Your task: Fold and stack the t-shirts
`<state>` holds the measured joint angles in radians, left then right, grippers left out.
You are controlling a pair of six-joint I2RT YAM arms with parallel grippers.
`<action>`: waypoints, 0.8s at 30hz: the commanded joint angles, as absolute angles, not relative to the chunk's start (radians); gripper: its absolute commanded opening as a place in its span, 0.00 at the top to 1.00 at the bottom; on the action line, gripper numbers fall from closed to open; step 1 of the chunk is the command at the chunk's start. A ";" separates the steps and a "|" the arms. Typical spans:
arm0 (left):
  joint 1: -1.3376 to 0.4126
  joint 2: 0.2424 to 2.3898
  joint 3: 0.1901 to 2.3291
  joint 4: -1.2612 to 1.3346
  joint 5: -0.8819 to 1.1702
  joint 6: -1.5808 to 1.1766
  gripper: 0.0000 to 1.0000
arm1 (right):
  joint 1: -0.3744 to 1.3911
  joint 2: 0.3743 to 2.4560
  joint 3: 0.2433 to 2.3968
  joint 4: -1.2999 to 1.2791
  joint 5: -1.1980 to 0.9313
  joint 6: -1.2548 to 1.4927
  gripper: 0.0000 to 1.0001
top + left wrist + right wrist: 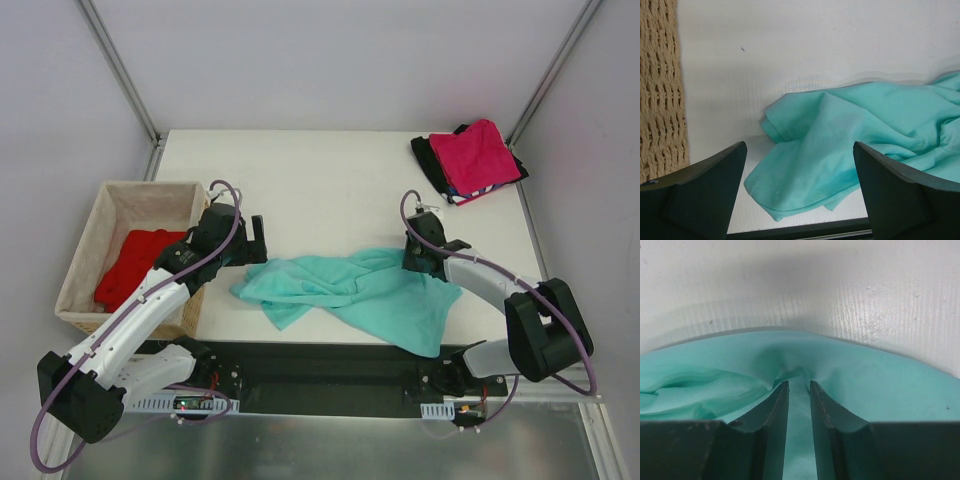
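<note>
Lying in wicker basket (150, 200), red t-shirt (135, 265)

Overhead looks down; wrist views (close) share teal t-shirt (850, 125).

We note: teal-green shirt (350, 290) on white table (320, 180); red shirt (135, 262) in tan basket (150, 186); magenta shirt (480, 155) over black shirt (428, 158), far-right corner.

Robotics lab test cell: plain white worktop (330, 170), bare white enclosure walls (330, 60), aluminium frame posts (120, 70), left arm (150, 295) and right arm (480, 275) bolted at the near edge.
</note>
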<state>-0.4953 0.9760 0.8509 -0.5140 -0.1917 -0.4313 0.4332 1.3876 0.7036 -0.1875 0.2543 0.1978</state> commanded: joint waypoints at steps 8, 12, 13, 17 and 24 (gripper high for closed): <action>-0.485 0.969 0.851 -0.522 -0.198 -0.440 0.12 | 0.429 1.399 0.727 -0.181 0.249 0.210 0.87; -0.485 0.971 0.850 -0.523 -0.198 -0.442 0.12 | 0.433 1.401 0.721 -0.175 0.245 0.213 0.88; -0.485 0.969 0.848 -0.523 -0.198 -0.443 0.12 | 0.431 1.402 0.716 -0.173 0.245 0.215 0.96; -0.485 0.979 0.848 -0.528 -0.202 -0.448 0.12 | 0.434 1.404 0.703 -0.167 0.241 0.222 0.99; -0.479 0.992 0.848 -0.555 -0.235 -0.472 0.14 | 0.436 1.378 0.689 -0.161 0.239 0.226 0.99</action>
